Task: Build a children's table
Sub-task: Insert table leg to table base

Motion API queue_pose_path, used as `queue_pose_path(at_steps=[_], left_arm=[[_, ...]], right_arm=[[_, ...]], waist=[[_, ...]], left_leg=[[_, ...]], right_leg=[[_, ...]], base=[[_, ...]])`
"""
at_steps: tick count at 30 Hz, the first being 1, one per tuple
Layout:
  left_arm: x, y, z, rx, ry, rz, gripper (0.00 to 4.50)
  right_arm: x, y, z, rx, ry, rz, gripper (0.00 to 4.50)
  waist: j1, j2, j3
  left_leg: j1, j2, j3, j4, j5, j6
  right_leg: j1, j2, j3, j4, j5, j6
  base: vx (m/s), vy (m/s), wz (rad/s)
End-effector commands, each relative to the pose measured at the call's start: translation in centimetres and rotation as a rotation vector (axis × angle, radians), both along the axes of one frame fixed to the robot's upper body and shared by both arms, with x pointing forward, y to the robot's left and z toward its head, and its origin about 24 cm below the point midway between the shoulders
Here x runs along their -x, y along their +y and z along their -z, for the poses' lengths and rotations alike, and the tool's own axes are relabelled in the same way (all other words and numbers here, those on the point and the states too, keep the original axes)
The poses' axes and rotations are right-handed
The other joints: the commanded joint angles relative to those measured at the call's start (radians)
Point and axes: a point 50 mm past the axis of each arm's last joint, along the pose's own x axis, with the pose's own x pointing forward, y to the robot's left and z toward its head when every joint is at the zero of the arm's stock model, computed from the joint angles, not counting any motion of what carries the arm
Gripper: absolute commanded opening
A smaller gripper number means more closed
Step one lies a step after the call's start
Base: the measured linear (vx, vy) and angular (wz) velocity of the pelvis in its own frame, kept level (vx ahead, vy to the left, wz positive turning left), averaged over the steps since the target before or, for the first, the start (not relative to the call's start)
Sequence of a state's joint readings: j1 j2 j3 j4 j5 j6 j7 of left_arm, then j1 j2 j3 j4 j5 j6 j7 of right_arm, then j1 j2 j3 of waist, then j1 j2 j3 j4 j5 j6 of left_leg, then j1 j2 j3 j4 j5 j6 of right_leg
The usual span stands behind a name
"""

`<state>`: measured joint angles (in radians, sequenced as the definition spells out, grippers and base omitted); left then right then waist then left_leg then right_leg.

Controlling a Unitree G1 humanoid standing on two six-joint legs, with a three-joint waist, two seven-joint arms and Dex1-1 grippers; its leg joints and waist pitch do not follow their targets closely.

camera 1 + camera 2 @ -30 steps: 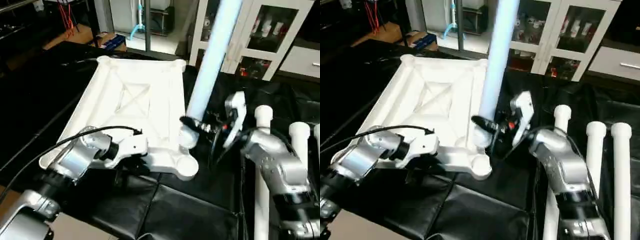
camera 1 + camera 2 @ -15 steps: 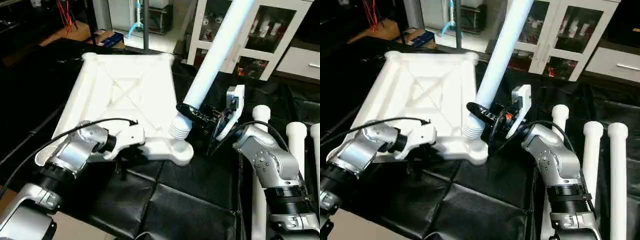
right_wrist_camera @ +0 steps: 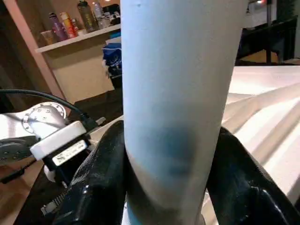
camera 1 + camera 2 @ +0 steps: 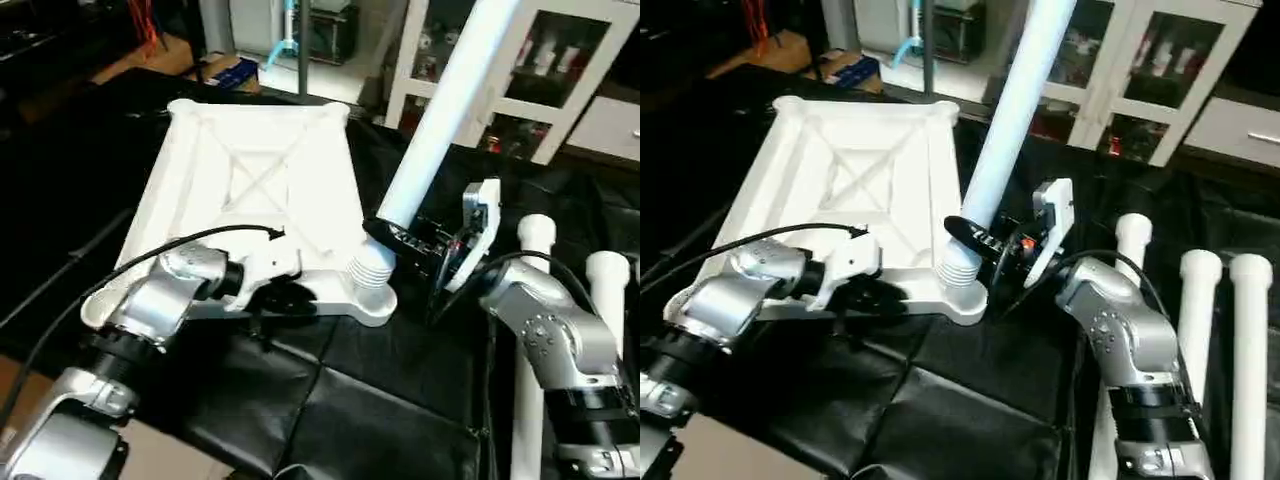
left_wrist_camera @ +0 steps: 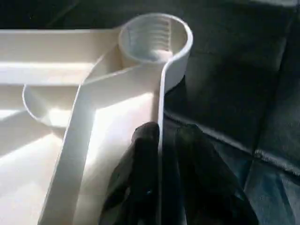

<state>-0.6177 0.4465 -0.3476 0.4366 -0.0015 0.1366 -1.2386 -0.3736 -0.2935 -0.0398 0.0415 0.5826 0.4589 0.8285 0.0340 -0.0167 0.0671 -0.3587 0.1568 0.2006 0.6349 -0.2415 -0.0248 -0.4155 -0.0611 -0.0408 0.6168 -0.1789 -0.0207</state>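
The white tabletop (image 4: 255, 185) lies underside up on the black cover, its X-braced ribs showing. My left gripper (image 4: 288, 293) is shut on the near rim, one black finger (image 5: 145, 145) on each side of the wall. Close by, the near right corner socket (image 5: 154, 40) shows bare inner threads. My right gripper (image 4: 402, 236) is shut on a white leg (image 4: 440, 110) that tilts up toward the far right. The leg's ribbed end (image 4: 370, 270) is held in the air, clear of that corner's mouth. In the right wrist view the fingers (image 3: 101, 183) clasp the tube (image 3: 173, 93).
Three more legs (image 4: 528, 300) (image 4: 603, 280) (image 4: 1250, 350) lie side by side on the cover at the right. A white glass-door cabinet (image 4: 570, 70) stands behind. A metal pole (image 4: 302, 45) and a box (image 4: 228, 72) are at the far edge.
The leg has tipped a little more, and its ribbed end is still close to the near right corner. My left gripper keeps its hold. The camera has shifted a little.
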Motion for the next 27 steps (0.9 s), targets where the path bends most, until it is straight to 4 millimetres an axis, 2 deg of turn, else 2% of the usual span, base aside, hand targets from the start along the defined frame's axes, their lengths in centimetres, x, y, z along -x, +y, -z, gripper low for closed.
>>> queue_pose_path(at_steps=[1,4,11,14,15,16,18,19,21,22,24,26,27], left_arm=[[-0.2,-0.2,-0.3,-0.011,-0.022,0.007,0.77],[0.0,-0.1,0.4,-0.032,-0.014,0.013,0.77],[0.3,0.2,1.9,-0.090,-0.016,0.006,0.77],[0.3,0.1,2.4,-0.100,-0.034,-0.005,0.77],[0.3,0.1,2.4,-0.100,-0.034,-0.005,0.77],[0.0,-0.3,2.4,-0.085,-0.046,-0.031,0.77],[-0.1,-0.4,2.4,-0.083,-0.044,-0.033,1.08],[-0.1,-0.4,2.4,-0.084,-0.043,-0.030,1.08],[0.0,-0.5,2.4,-0.086,-0.050,-0.018,1.16],[0.0,-0.5,2.4,-0.085,-0.051,-0.016,1.16],[0.0,-0.4,2.5,-0.082,-0.031,-0.013,1.16],[0.0,-0.3,2.6,-0.083,-0.024,-0.011,0.83],[0.0,-0.2,2.6,-0.084,-0.022,-0.011,0.82]], right_arm=[[0.2,-0.6,-0.7,0.005,-0.024,0.014,1.85],[0.3,-0.8,-0.6,0.010,-0.025,0.018,1.85],[0.5,-0.7,-0.9,0.016,-0.029,0.020,1.85],[0.5,-0.6,-0.9,0.020,-0.030,0.019,1.85],[0.5,-0.6,-0.9,0.020,-0.030,0.019,1.85],[0.6,-0.4,-0.8,0.019,-0.029,0.018,1.85],[0.6,-0.4,-0.8,0.018,-0.027,0.017,1.85],[0.6,-0.3,-0.8,0.019,-0.027,0.017,1.85],[0.7,0.0,-0.7,0.022,-0.025,0.017,1.85],[0.6,0.0,-0.7,0.024,-0.026,0.018,1.85],[0.5,0.2,-0.7,0.030,-0.027,0.016,1.85],[0.2,0.3,-0.7,0.043,-0.030,0.018,1.85],[0.0,0.3,-0.5,0.064,-0.032,0.025,1.85]], waist=[[0.000,0.003,-0.078],[-0.001,0.000,-0.079],[-0.004,0.002,-0.081],[-0.004,0.005,-0.080],[-0.005,0.003,-0.079],[-0.005,0.004,-0.078],[-0.002,0.009,-0.075],[-0.003,0.007,-0.074],[-0.004,0.011,-0.073],[-0.006,0.008,-0.074],[-0.006,0.009,-0.075],[-0.005,0.008,-0.076],[-0.005,0.008,-0.076]], left_leg=[[0.015,0.075,-0.029,-0.078,0.017,0.071],[0.013,0.075,-0.030,-0.079,0.010,0.063],[0.013,0.075,-0.031,-0.077,0.024,0.073],[0.013,0.075,-0.032,-0.077,0.009,0.068],[0.014,0.076,-0.031,-0.078,0.002,0.064],[0.014,0.076,-0.031,-0.079,-0.010,0.059],[0.020,0.077,-0.031,-0.081,-0.041,0.045],[0.020,0.078,-0.031,-0.083,-0.058,0.034],[0.020,0.077,-0.034,-0.085,-0.071,0.020],[0.018,0.077,-0.035,-0.085,-0.068,0.016],[0.019,0.076,-0.034,-0.084,-0.060,0.016],[0.018,0.075,-0.034,-0.084,-0.058,0.017],[0.017,0.075,-0.034,-0.084,-0.056,0.016]], right_leg=[[0.059,-0.091,0.053,-0.046,-0.030,-0.300],[0.062,-0.092,0.053,-0.048,-0.039,-0.294],[0.062,-0.090,0.053,-0.046,-0.014,-0.296],[0.061,-0.090,0.052,-0.048,-0.026,-0.298],[0.061,-0.090,0.052,-0.050,-0.033,-0.297],[0.061,-0.090,0.053,-0.052,-0.047,-0.296],[0.057,-0.090,0.053,-0.057,-0.083,-0.292],[0.058,-0.090,0.053,-0.059,-0.102,-0.288],[0.060,-0.090,0.054,-0.062,-0.123,-0.278],[0.063,-0.091,0.054,-0.061,-0.121,-0.273],[0.061,-0.090,0.054,-0.061,-0.109,-0.273],[0.062,-0.091,0.054,-0.060,-0.107,-0.275],[0.062,-0.091,0.054,-0.060,-0.104,-0.275]], base=[[0.000,0.000,0.00],[0.000,0.000,0.00],[0.000,0.000,0.00],[0.000,0.000,0.00],[0.000,0.000,0.00],[0.000,0.000,0.00],[0.000,0.000,0.00],[0.000,0.000,0.00],[0.000,0.000,0.00],[0.000,0.000,0.00],[0.000,0.000,0.00],[0.000,0.000,0.00],[0.000,0.000,0.00]])
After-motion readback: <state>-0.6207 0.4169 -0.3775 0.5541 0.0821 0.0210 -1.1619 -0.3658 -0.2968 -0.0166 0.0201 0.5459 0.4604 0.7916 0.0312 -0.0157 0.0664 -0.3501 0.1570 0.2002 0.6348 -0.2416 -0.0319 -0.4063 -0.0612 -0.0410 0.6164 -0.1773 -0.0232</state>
